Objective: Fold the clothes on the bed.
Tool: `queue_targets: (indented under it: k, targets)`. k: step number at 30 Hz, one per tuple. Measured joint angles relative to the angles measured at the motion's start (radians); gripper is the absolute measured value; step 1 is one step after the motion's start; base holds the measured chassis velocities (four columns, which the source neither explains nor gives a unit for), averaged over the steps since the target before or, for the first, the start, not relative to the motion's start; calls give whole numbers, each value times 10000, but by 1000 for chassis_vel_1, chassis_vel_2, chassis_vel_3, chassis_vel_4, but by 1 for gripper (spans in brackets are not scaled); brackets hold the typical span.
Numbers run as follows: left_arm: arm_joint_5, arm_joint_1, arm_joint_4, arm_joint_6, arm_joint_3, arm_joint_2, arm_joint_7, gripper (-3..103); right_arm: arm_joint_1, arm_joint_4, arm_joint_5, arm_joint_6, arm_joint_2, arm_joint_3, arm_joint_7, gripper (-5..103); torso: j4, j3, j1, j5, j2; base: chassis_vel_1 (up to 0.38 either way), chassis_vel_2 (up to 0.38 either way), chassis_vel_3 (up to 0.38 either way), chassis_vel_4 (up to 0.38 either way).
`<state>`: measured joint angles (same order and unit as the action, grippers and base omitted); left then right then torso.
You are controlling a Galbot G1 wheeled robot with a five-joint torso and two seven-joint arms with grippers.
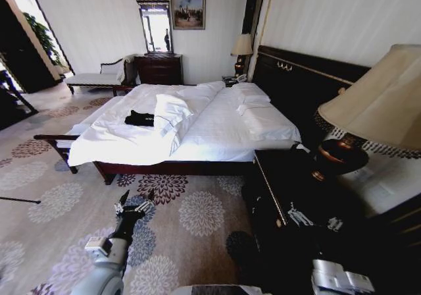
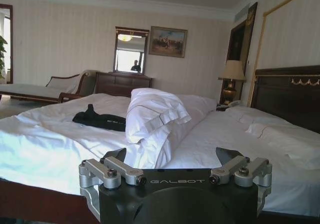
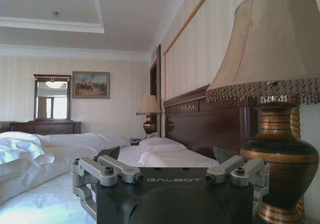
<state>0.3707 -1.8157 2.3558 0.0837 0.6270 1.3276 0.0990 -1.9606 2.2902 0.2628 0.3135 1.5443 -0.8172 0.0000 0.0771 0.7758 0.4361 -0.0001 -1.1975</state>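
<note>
The black T-shirt (image 1: 139, 118) lies crumpled on the bed's (image 1: 217, 137) far left side. Both grippers, left (image 1: 134, 201) and right (image 1: 314, 218), hover near, spread wide, empty

bed (image 1: 217, 134): white duvet and pillows, dark wood frame, tall dark headboard with gold trim
crumpled black T-shirt (image 1: 139, 118): black, faint white marks on the fabric
carpet (image 1: 197, 213): beige ground, large round flower medallions in dark purple and pale grey-white
table lamp (image 3: 272, 109): cream shade with beaded fringe, base banded dark brown and bronze
walls (image 2: 65, 39): cream, fine vertical stripes
left gripper (image 2: 175, 165): black body with silver finger links, white GALBOT lettering
right gripper (image 3: 169, 160): same black, silver and white lettering
</note>
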Motion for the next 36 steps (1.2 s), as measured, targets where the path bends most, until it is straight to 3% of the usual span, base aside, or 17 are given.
queue_targets:
  k: [13, 19, 29, 32, 36]
  targets:
    - [13, -42, -137, -346, -154, -38, 41, 100, -33, 192, -57, -257, 59, -70, -206, 100, 0, 0, 0, 1, 0, 0, 0, 0, 0]
    - [-66, -27, -146, -372, -436, -86, 17, 100, -198, 78, -301, 2, 227, -14, -588, 100, 0, 0, 0, 1, -1, 0, 0, 0, 0]
    - [-168, -164, -18, -424, -439, -32, -132, 100, -314, 157, -314, -82, 154, -2, -537, 100, -1, 0, 0, 0, 0, 0, 0, 0, 0]
    - [137, -206, 192, -794, -339, -94, -558, 100, -302, 174, -188, -162, 25, -47, -386, 100, 0, 0, 0, 1, -1, 0, 0, 0, 0]
    - [597, -22, 478, -1011, -182, -71, -618, 100, -221, 178, -96, -256, -117, -137, -283, 100, 1, -1, -2, 1, -2, -10, 17, 10, -9]
